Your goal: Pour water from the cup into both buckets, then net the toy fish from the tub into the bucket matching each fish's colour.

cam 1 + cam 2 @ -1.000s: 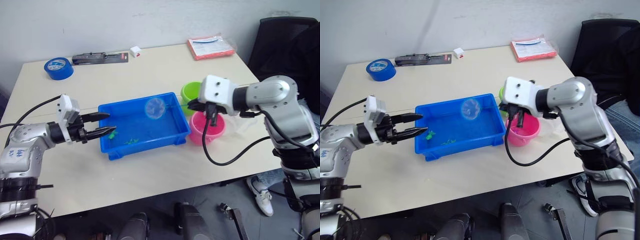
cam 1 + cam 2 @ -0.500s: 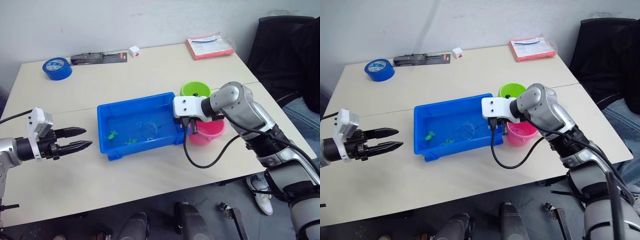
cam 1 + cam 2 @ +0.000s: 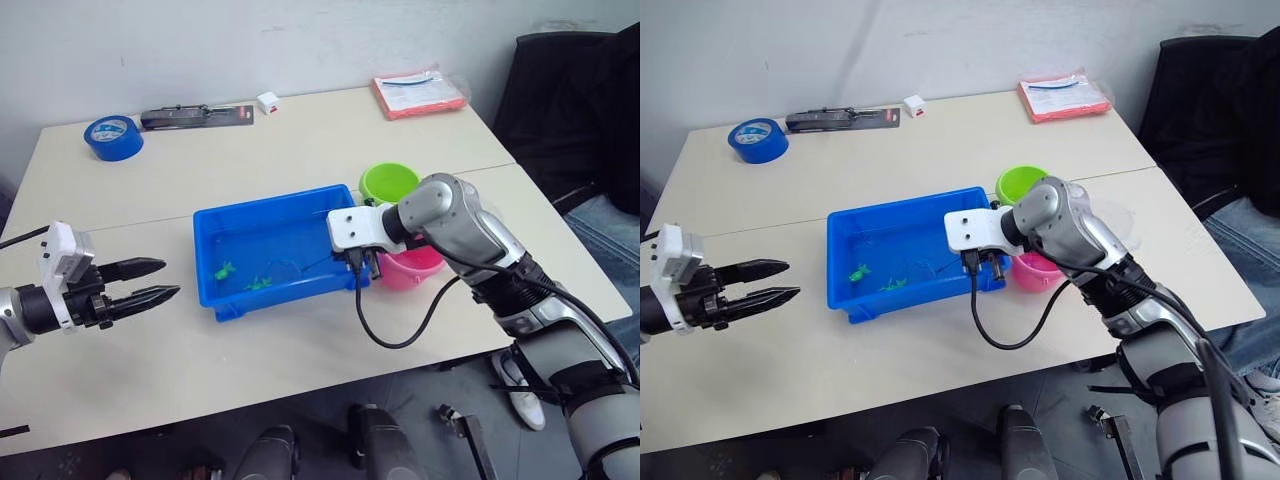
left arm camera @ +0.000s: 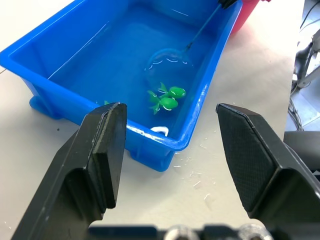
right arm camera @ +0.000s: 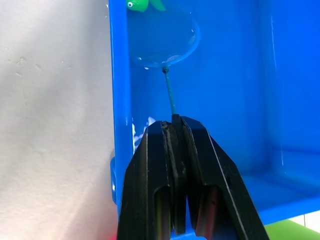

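From the head, the blue tub sits mid-table, with the green bucket and pink bucket at its right end.

Left wrist: left gripper fingers spread wide, facing green fish (two together).

Right wrist: right gripper pinches the net handle, hoop down in the tub.

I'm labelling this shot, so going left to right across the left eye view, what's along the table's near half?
Left claw → tub → right claw → pink bucket.
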